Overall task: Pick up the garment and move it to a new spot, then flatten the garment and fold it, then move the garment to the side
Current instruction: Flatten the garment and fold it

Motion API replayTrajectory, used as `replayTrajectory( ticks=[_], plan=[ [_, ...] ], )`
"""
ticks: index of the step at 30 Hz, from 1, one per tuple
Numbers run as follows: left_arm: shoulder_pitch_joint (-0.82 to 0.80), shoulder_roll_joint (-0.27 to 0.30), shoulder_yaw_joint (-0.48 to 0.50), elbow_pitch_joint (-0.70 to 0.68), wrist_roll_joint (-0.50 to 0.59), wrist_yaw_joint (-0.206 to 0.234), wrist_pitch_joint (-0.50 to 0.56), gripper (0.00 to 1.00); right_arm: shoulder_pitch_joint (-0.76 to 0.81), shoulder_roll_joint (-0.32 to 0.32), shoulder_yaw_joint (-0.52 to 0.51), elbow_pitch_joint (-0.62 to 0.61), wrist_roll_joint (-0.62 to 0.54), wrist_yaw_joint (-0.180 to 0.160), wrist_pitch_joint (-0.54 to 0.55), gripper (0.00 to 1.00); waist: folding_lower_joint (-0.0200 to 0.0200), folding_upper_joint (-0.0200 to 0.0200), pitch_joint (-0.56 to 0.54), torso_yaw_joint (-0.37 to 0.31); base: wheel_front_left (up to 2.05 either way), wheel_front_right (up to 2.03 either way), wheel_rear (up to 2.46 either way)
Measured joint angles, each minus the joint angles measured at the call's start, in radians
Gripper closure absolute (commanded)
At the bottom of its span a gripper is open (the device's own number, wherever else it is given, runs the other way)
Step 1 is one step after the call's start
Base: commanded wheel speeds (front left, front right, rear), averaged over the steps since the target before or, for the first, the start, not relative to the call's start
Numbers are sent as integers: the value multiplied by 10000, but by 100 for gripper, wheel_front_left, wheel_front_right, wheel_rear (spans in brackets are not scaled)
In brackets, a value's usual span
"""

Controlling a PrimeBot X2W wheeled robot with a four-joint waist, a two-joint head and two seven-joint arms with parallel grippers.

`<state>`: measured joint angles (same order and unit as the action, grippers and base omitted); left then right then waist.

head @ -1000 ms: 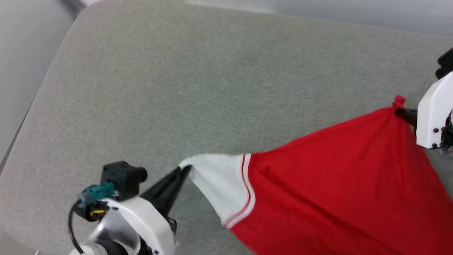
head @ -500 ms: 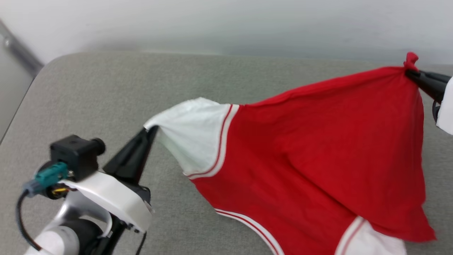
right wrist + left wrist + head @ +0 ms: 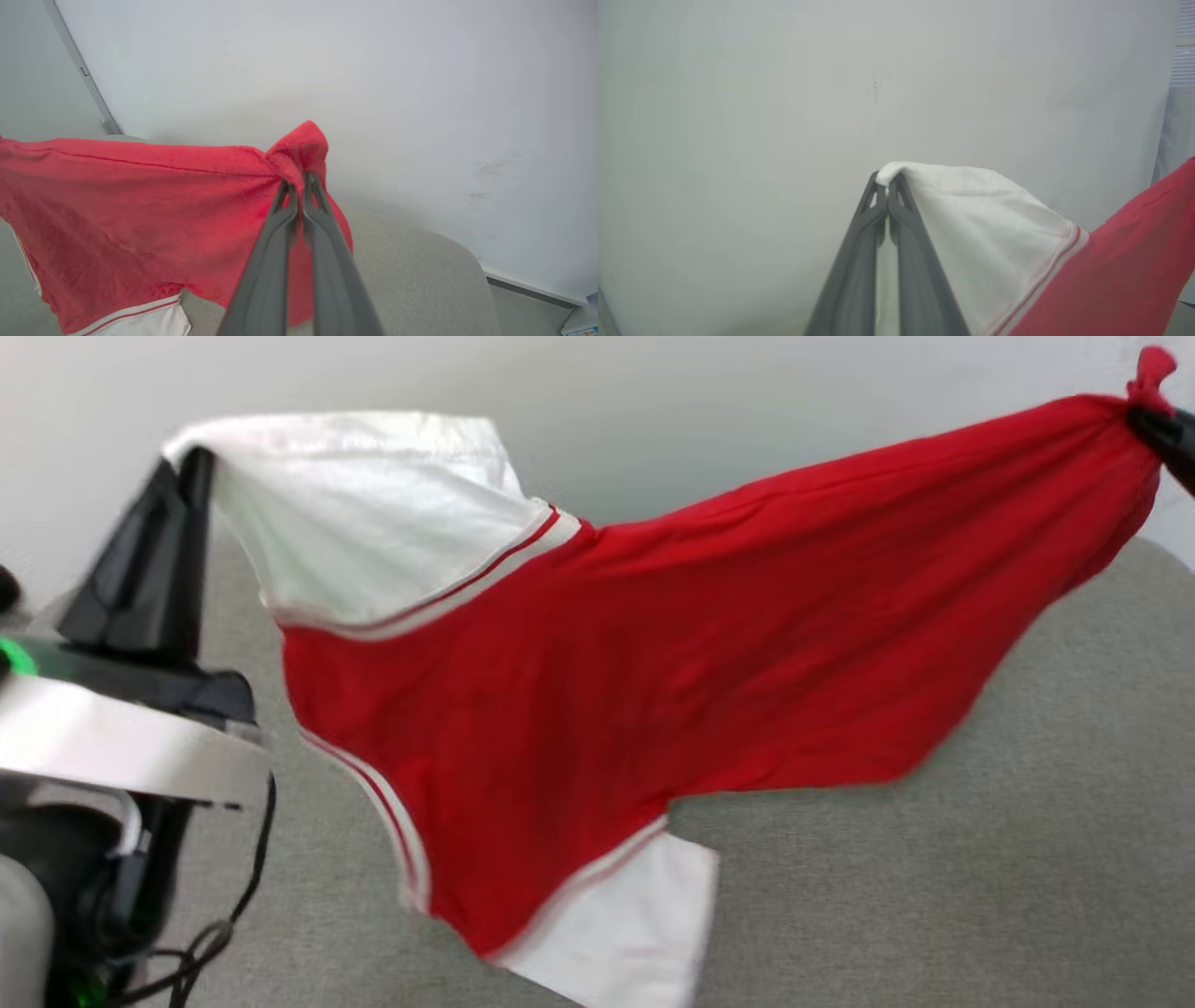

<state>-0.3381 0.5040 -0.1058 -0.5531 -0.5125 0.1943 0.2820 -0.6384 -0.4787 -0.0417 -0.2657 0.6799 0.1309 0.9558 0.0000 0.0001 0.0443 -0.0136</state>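
The garment (image 3: 653, 653) hangs spread in the air above the grey padded bench (image 3: 980, 896), stretched between both grippers. The left gripper (image 3: 191, 467) is clamped on the tip of one white sleeve at the far left. The right gripper (image 3: 1158, 425) is clamped on a bunched red corner at the far right. The second white sleeve (image 3: 625, 933) hangs lowest, on the near side; contact with the bench cannot be determined. A pale wall (image 3: 747, 392) stands behind the bench.

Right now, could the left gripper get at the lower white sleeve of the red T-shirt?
Probably not yet: the left gripper is shut on the upper sleeve, holding the red T-shirt aloft. The lower sleeve itself hangs unobstructed.
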Motion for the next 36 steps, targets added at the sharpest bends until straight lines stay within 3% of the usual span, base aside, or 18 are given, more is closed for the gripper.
replayTrajectory(
  ticks=[14, 27, 36],
  plan=[
    [-3424, 259, 571, 543, 6, -98, -219, 100, -1315, -123, -270, -529, 290, 0, -575, 100, 0, 0, 363, -602, 0, 0, 0],
    [-8356, 798, 305, 3599, -276, -1336, -219, 100, -3947, -245, 111, 903, -355, 2, -2349, 100, 0, 0, 2658, -826, 0, 0, 0],
    [-11920, 529, -476, 6602, 245, -2036, -788, 100, -6150, -161, 1005, 2876, -1174, 2, -3917, 100, 2, 0, 4562, -807, 0, 0, 0]
  ],
)
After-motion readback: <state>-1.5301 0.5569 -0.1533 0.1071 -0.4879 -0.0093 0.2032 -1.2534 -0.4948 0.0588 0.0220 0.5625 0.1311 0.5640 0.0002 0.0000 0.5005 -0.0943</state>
